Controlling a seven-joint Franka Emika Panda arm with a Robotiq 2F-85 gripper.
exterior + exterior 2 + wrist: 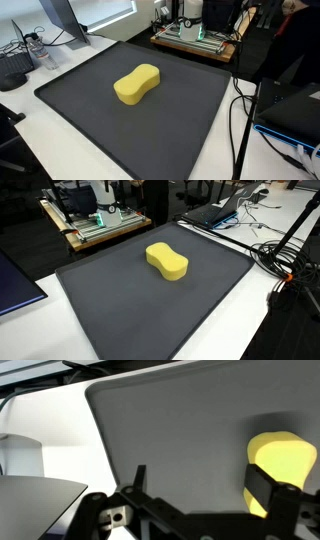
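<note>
A yellow, peanut-shaped sponge (137, 84) (167, 261) lies flat near the middle of a dark grey mat (190, 125) (130, 310). The first exterior view shows only the arm's base; in the second my fingers are just in view at the top edge. In the wrist view my gripper (200, 485) hangs above the mat (170, 430) with its jaws wide open and nothing between them. The sponge (283, 455) shows at the right edge, partly hidden behind the right finger (265, 488). The thin left finger (138, 476) stands over bare mat.
A wooden-framed rig with electronics (195, 38) (95, 225) stands beyond the mat's far edge. Black cables (240, 110) (285, 265) run along one side of the mat on the white table. A laptop (215, 213) and a monitor stand (60, 25) sit near the corners.
</note>
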